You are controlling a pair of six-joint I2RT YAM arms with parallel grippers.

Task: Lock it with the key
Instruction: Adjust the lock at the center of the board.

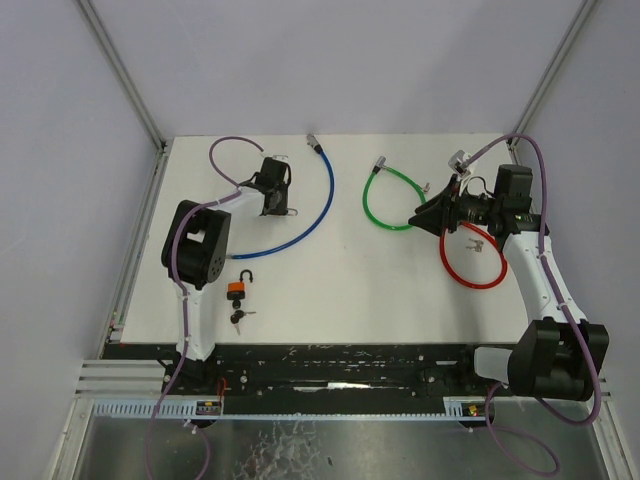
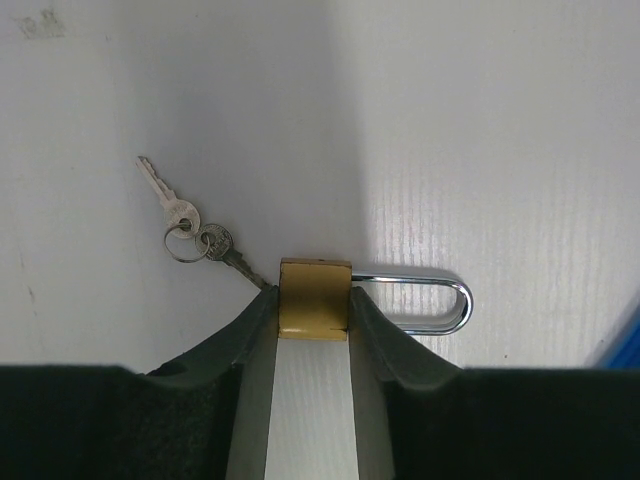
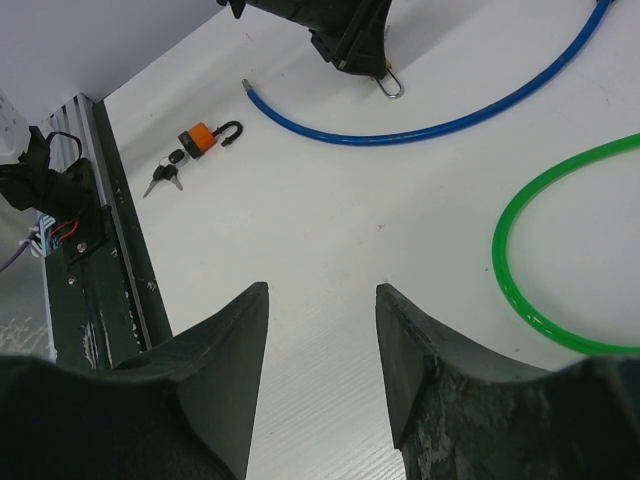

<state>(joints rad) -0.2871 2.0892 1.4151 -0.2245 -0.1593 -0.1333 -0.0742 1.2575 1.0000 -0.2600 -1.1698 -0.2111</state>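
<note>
A brass padlock (image 2: 314, 280) lies on the white table with its chrome shackle (image 2: 432, 301) pointing right. My left gripper (image 2: 313, 297) is shut on the padlock's body, one finger pressed against each side. A ring of small keys (image 2: 186, 226) lies to the left. One key (image 2: 240, 265) runs toward the padlock's left side, its tip hidden behind my left finger. From above, the left gripper (image 1: 278, 195) covers the padlock. My right gripper (image 3: 322, 292) is open with nothing between its fingers, hovering at the right (image 1: 425, 213).
An orange padlock (image 1: 238, 288) with keys (image 1: 238, 318) lies near the left arm's base. A blue cable (image 1: 318, 205) curves beside the left gripper. A green cable (image 1: 380, 205) and a red cable (image 1: 470, 270) lie by the right gripper, with keys (image 1: 478, 245).
</note>
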